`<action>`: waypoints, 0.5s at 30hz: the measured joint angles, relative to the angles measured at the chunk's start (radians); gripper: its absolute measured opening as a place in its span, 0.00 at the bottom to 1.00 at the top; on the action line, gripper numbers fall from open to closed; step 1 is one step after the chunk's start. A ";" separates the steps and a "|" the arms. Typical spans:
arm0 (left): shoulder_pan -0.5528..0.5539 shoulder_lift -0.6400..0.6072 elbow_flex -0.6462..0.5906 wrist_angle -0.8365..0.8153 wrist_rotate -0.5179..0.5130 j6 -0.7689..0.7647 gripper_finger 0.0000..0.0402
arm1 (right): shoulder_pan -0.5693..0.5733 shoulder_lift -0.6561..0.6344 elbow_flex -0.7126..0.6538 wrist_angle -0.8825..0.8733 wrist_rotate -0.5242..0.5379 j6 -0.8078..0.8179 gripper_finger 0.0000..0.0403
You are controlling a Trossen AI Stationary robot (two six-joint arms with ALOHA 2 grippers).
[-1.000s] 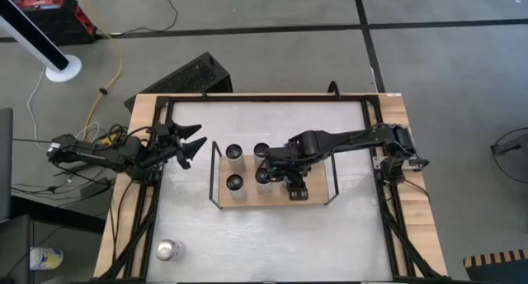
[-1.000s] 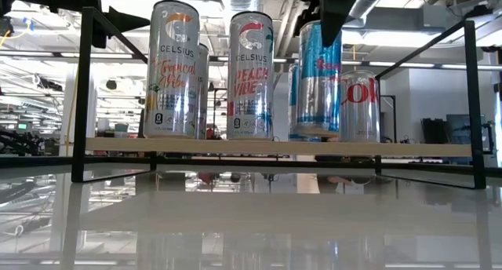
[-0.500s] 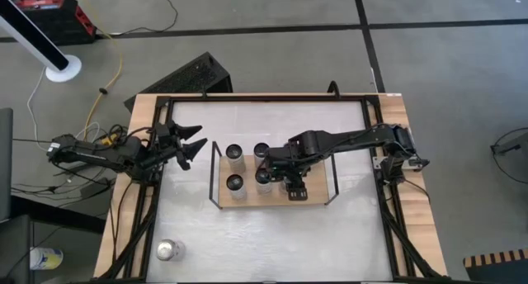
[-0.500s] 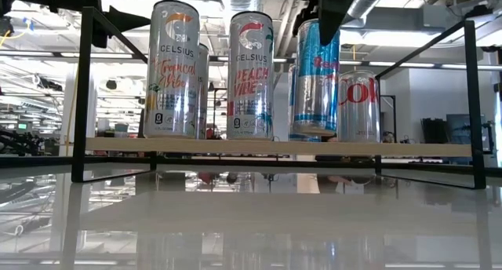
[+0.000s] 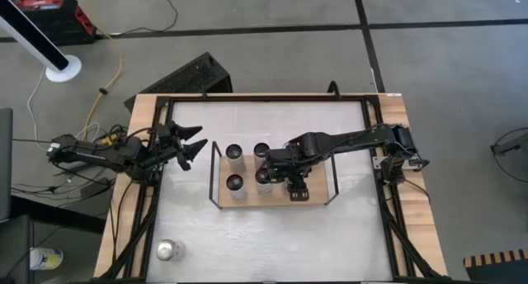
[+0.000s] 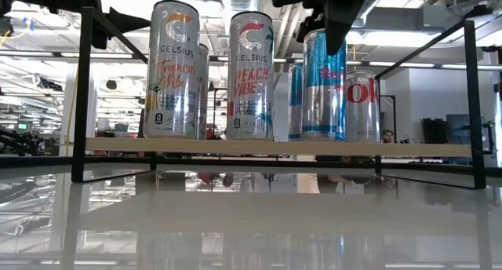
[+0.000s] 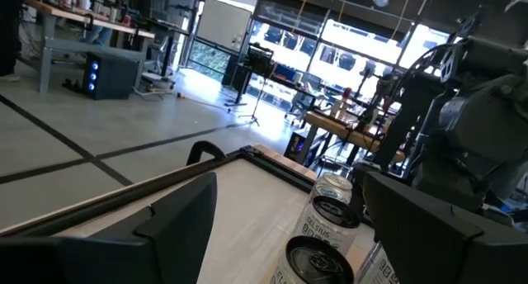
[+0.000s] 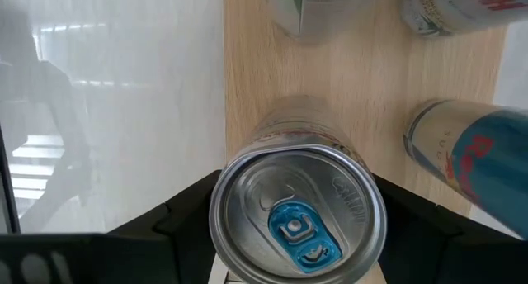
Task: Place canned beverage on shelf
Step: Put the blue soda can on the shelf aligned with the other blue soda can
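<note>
We see a table from above with a small light-wood shelf (image 5: 318, 197) in a thin black wire frame near its middle. The right gripper (image 5: 289, 178) reaches over the shelf and pinches a tall blue and silver can (image 6: 323, 85) around its upper wall, one finger on each side. The can stands upright with its base on or just above the board, beside a red-lettered can (image 6: 362, 105) and two Celsius cans (image 6: 174, 70). We judge the blue can a rigid, smooth cylinder, slippery on its printed wall, weighty if full, and easy to dent at the thin sides, so the hold high on the wall near the stiff rim suits it. The left gripper (image 5: 188, 144) waits by the table's left edge, its fingers spread and empty. Another can (image 5: 169, 250) stands alone at the table's near left corner.
</note>
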 joint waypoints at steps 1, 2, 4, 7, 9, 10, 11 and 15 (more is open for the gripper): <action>0.000 0.000 0.000 0.000 0.000 0.000 0.72 | 0.000 0.000 -0.001 0.004 0.000 -0.002 0.70; 0.000 0.000 0.000 0.000 0.000 0.000 0.72 | 0.000 0.000 -0.001 0.012 0.000 -0.003 0.70; 0.000 0.000 0.000 0.000 0.000 0.000 0.72 | 0.000 0.000 -0.002 0.022 -0.001 -0.005 0.70; 0.000 0.000 0.000 0.000 0.000 0.000 0.72 | 0.000 0.000 -0.003 0.031 -0.001 -0.011 0.70; 0.000 0.000 0.000 0.001 0.000 0.000 0.72 | -0.002 0.001 -0.003 0.030 -0.001 -0.010 0.70; 0.000 0.000 0.000 0.001 -0.001 0.000 0.72 | -0.002 0.001 -0.003 0.030 -0.001 -0.011 0.70; 0.000 0.000 0.000 0.001 -0.001 0.000 0.72 | -0.002 0.001 -0.003 0.030 -0.001 -0.011 0.70; 0.000 0.000 0.000 0.001 -0.001 0.000 0.72 | -0.002 0.002 -0.003 0.031 -0.001 -0.013 0.73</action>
